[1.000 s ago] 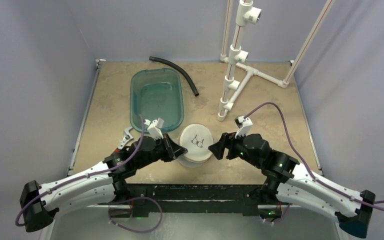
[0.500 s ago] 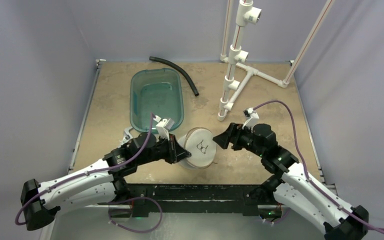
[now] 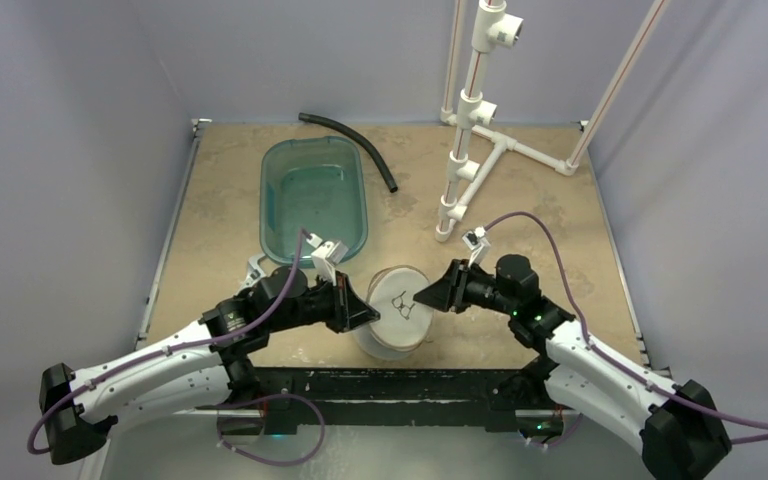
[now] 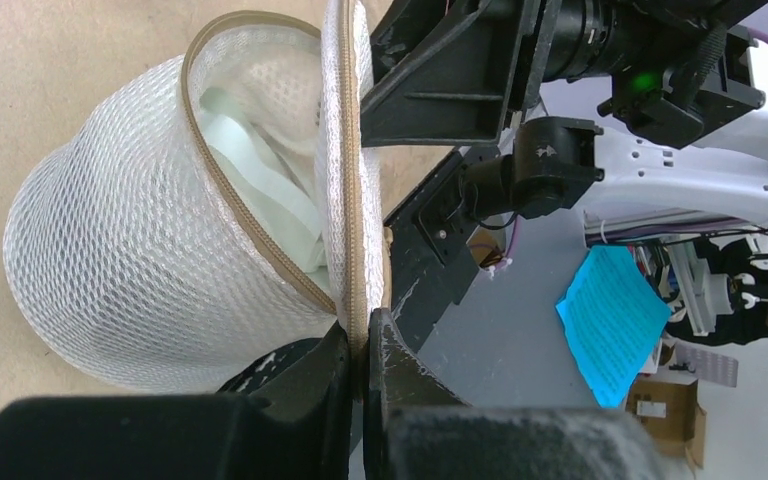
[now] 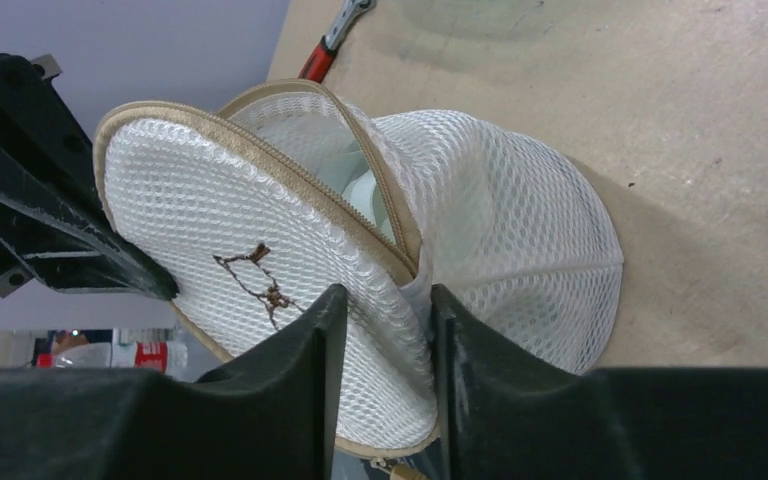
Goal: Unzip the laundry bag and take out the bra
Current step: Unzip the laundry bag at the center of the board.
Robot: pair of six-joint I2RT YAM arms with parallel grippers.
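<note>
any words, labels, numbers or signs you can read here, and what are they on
Words or numbers: none readable.
Sign: a black bra outline, on the flat top of the laundry bag.
Label on a cardboard box in the left wrist view's background: too blurred to read.

Items in view, by count: one laundry bag (image 3: 397, 312) (its round top bears a single black bra outline); one teal tub (image 3: 313, 195); one black hose (image 3: 355, 143); one white pipe stand (image 3: 470, 130); one red-handled tool (image 5: 335, 35); one table (image 3: 560, 200). Two arms, the left arm (image 3: 160, 365) and the right arm (image 3: 600, 370), carrying one gripper apiece: left gripper (image 3: 368, 318), right gripper (image 3: 422, 297), two fingers each.
</note>
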